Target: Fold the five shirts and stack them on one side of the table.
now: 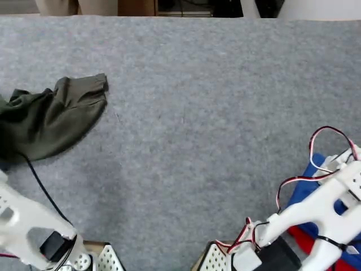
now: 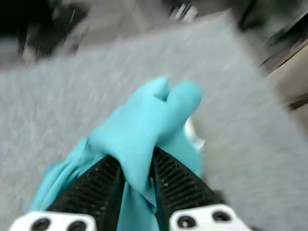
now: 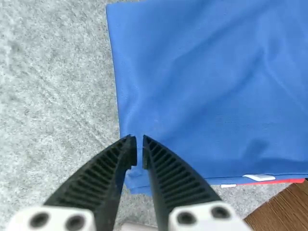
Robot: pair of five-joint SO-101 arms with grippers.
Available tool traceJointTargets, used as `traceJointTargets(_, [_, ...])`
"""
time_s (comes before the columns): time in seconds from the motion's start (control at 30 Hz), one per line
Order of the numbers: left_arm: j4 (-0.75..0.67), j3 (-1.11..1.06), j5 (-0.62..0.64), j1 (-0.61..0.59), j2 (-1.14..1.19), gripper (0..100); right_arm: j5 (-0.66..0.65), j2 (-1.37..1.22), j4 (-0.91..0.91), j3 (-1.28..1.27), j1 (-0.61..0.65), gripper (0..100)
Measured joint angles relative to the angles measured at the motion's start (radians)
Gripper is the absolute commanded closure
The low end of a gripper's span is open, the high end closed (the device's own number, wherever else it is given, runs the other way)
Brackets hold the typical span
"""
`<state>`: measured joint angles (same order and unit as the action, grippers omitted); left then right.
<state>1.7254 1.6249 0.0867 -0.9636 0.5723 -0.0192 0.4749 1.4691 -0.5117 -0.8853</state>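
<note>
Both closed: left gripper (image 2: 136,162) on teal shirt (image 2: 144,120), right gripper (image 3: 137,142) at blue shirt (image 3: 207,86)'s edge.

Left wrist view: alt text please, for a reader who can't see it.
The left gripper is shut on a bunched turquoise shirt. Fabric bulges out past the black fingers, with the grey table behind.

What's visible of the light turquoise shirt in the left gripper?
The light turquoise fabric shirt is soft, thin-looking cloth, bunched rather than folded. The left gripper clamps it between black ridged fingers. Past the fingertips it bulges in two rounded lobes, and more cloth hangs beside and under the fingers. A small white patch, perhaps a label, shows at its edge. Grey felt table lies behind; contact with it can't be judged.
</note>
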Motion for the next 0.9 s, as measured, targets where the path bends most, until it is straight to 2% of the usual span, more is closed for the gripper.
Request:
traceJointTargets(0.2, [0.025, 0.006, 0.002, 0.149, -0.221, 98, 0.0, 0.0, 0.0, -0.003, 0.0, 95.5])
traceJointTargets(0.4, [0.011, -0.077, 0.005, 0.167, -0.172, 96, 0.0, 0.0, 0.0, -0.003, 0.0, 95.5])
traceJointTargets(0.6, [-0.055, -0.141, 0.005, 0.115, 0.026, 72, 0.0, 0.0, 0.0, -0.003, 0.0, 95.5])
traceJointTargets(0.9, [-0.057, -0.143, 0.002, -0.002, 0.164, 73, 0.0, 0.0, 0.0, -0.003, 0.017, 95.5])
